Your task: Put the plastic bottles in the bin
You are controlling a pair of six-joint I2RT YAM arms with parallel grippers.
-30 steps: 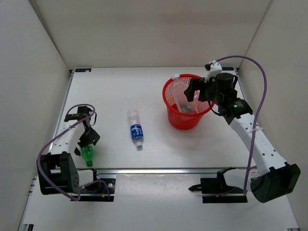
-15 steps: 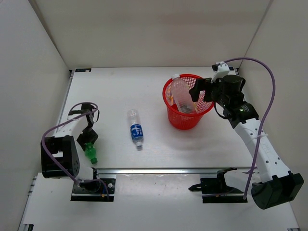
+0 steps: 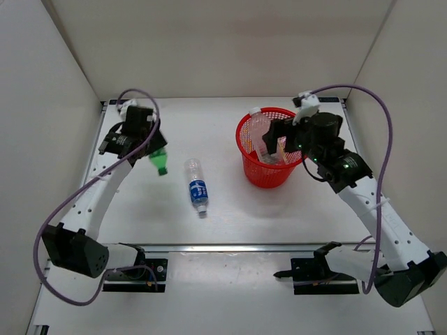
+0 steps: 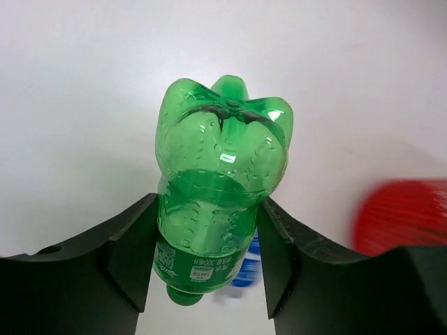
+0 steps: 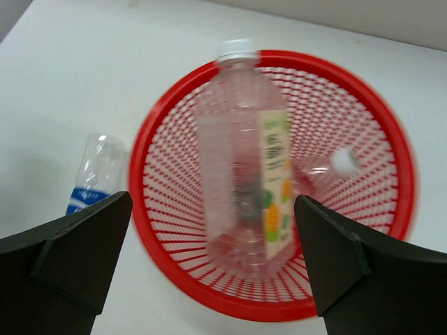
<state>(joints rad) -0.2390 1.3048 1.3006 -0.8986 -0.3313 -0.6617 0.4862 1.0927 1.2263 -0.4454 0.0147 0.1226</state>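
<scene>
The green bottle (image 4: 220, 188) is clamped by the left gripper (image 4: 207, 209) at nine o'clock from the bin (image 3: 246, 155). The right gripper (image 5: 213, 199) is spread wide, with nothing held, over the bin, where two clear bottles (image 5: 241, 160) are lodged. The blue-labelled bottle (image 3: 197, 185) is seen lying at eight o'clock.

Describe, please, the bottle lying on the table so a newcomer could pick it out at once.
On the white table, look left of the red mesh bin. There lies a clear bottle with a blue label, flat on its side. It alone rests on the table: the green bottle is in the left gripper, the other clear bottles sit inside the bin.
</scene>
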